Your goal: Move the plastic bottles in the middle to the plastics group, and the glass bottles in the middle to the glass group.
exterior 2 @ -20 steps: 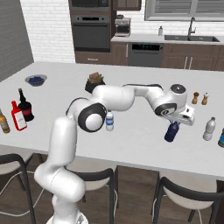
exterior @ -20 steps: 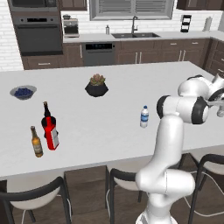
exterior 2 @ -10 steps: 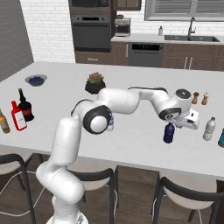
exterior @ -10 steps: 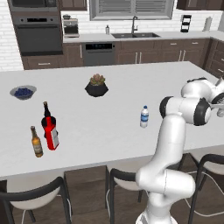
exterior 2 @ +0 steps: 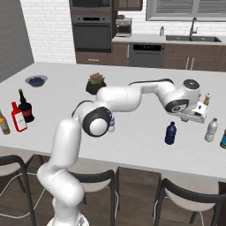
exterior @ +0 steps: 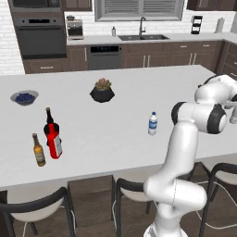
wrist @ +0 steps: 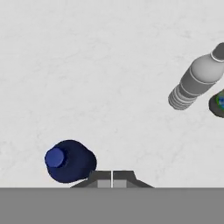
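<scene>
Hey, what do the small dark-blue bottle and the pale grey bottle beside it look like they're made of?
The small squat dark-blue bottle looks like opaque, slightly glossy plastic: solid colour, blue screw cap. The pale whitish-grey bottle looks like matte or frosted plastic, going by the moulded ribs around its base, though the render leaves that open.

dark-blue bottle (wrist: 70, 161), pale grey bottle (wrist: 194, 82), red flat bottle (exterior: 55, 143) white label, white speckled counter (wrist: 96, 78)

glossy dark-blue plastic bottle (wrist: 70, 161) on a matt, pale stone-look counter (wrist: 96, 78).
</scene>
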Tool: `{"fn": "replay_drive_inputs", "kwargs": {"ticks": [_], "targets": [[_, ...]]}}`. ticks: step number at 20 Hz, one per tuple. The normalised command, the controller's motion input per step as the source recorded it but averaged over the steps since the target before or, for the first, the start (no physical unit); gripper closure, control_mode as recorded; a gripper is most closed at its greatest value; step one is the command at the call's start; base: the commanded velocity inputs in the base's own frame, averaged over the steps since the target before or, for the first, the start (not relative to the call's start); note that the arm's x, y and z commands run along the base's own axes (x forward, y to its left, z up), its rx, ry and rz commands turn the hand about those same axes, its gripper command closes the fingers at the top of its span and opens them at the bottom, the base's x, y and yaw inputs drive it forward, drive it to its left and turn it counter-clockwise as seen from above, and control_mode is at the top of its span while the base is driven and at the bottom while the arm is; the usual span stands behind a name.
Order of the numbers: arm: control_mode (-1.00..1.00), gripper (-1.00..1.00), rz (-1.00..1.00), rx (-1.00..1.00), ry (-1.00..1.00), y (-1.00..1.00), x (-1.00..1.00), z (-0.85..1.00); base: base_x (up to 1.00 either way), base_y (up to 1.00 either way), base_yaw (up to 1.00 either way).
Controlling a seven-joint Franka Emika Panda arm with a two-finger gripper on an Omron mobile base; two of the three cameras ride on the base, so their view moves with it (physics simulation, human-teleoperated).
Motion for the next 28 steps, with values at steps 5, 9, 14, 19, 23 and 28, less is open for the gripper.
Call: {"fn": "replay_drive_inputs", "kwargs": {"ticks": [5,9,14,19,23,28], "targets": [[-1.00,1.00,0.03,0.00,-0.01,0.69,-0.64,0.38,0.00,0.00,0.00],[-1.00,-1.00,0.09,-0.01,0.00,1.00,-0.64,0.18,0.00,0.00,0.00],[-1.00,-1.00,0.07,-0.03,0.00,1.00,-0.36,0.22,0.00,0.00,0.00],[-1.00,-1.00,0.12,0.00,0.00,1.00,-0.05,0.34,0.00,0.00,0.00],[-1.00,-1.00,0.24,0.00,0.00,1.00,-0.03,0.07,0.00,0.00,0.00],[-1.00,-1.00,0.27,-0.04,0.00,1.00,-0.12,0.00,0.00,0.00,0.00]]}}
